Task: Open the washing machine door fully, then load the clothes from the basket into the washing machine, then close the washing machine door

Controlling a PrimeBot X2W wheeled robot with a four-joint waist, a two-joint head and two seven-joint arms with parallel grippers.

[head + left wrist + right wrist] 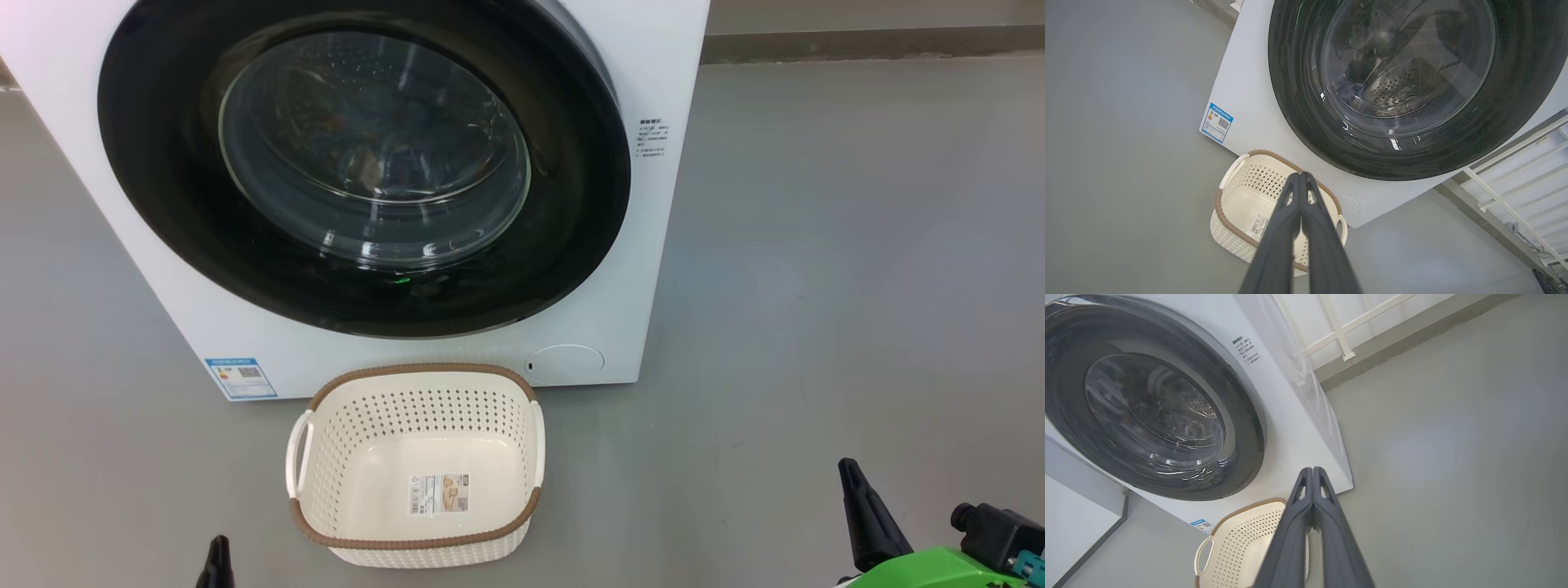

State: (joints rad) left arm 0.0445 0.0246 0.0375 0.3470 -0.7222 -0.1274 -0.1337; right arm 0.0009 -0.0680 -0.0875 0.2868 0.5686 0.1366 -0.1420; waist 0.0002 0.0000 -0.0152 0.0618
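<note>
The basket (424, 369) sits on the floor (816, 286) right before the washing machine (669, 245), whose door (163, 204) is closed, and the left pincer (1300, 175) and right pincer (1312, 469) are pinched tight.

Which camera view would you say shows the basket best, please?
The head view: the whole basket shows, empty, with its floor label. In the left wrist view the shut fingers cross it; the right wrist view catches part of it at the bottom edge.
</note>
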